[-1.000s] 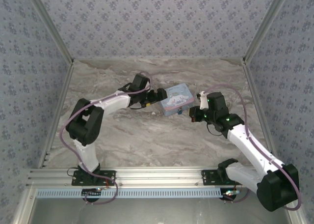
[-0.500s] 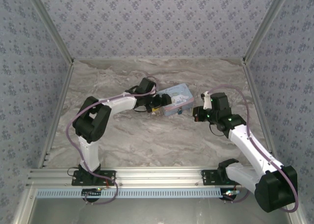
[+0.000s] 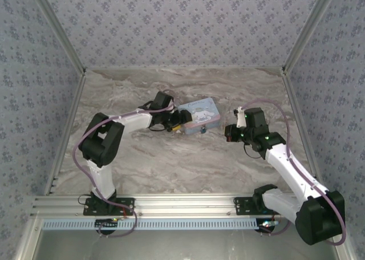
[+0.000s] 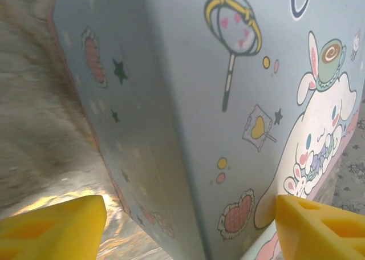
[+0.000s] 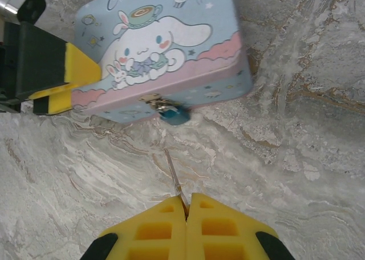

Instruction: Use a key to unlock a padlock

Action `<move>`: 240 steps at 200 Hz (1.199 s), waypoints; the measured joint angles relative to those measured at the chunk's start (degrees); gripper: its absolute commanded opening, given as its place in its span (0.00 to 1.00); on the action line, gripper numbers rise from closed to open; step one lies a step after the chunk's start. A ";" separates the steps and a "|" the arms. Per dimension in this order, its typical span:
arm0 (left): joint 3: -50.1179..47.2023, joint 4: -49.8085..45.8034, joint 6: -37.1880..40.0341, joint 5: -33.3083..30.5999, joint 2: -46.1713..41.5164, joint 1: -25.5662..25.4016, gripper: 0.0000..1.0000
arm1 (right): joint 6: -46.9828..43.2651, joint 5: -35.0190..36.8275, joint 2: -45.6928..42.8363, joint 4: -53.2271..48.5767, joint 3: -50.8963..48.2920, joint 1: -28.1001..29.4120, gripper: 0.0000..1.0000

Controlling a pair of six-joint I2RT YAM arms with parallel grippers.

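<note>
The tiny teal padlock (image 5: 174,114) hangs on the clasp at the front wall of a light-blue cartoon tin (image 5: 165,49), resting on the marble. My right gripper (image 5: 187,203) is shut on a thin silvery key (image 5: 174,177). The key's tip points at the padlock and stops a short way from it. My left gripper (image 4: 191,214) is open around the tin's (image 4: 188,100) left corner. One yellow finger (image 4: 319,226) lies over the lid, while the other finger (image 4: 51,226) stands off the side wall with marble showing between. From above, the left gripper (image 3: 181,122) sits at the tin's (image 3: 199,114) left end.
The marble table (image 3: 171,163) is walled by patterned panels at the back and both sides. An aluminium rail (image 3: 182,206) runs along the near edge with the arm bases. Open marble lies in front of the tin, and my right gripper (image 3: 228,135) is to the tin's right.
My left gripper has settled round the tin's left corner and its jaws have narrowed. The tin has shifted slightly left. The right gripper with the key has hardly moved.
</note>
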 measured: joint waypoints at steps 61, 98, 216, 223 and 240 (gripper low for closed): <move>-5.09 -3.89 4.63 -0.20 -5.51 6.38 0.77 | 0.00 -0.07 1.36 0.02 0.00 0.00 0.00; -5.66 -6.36 7.78 -0.15 -6.69 11.10 0.79 | 0.02 -0.48 2.14 0.07 0.09 -0.02 0.00; -6.88 -6.03 19.56 -4.98 -13.55 16.59 0.85 | 1.55 -4.04 6.05 6.21 0.24 4.04 0.00; -8.76 -4.46 19.98 -5.14 -16.33 16.59 0.86 | 1.73 -4.79 7.08 7.41 0.44 4.66 0.00; -13.73 -0.02 20.87 -5.05 -23.32 16.59 0.86 | 1.90 -6.93 10.08 10.64 1.44 6.23 0.00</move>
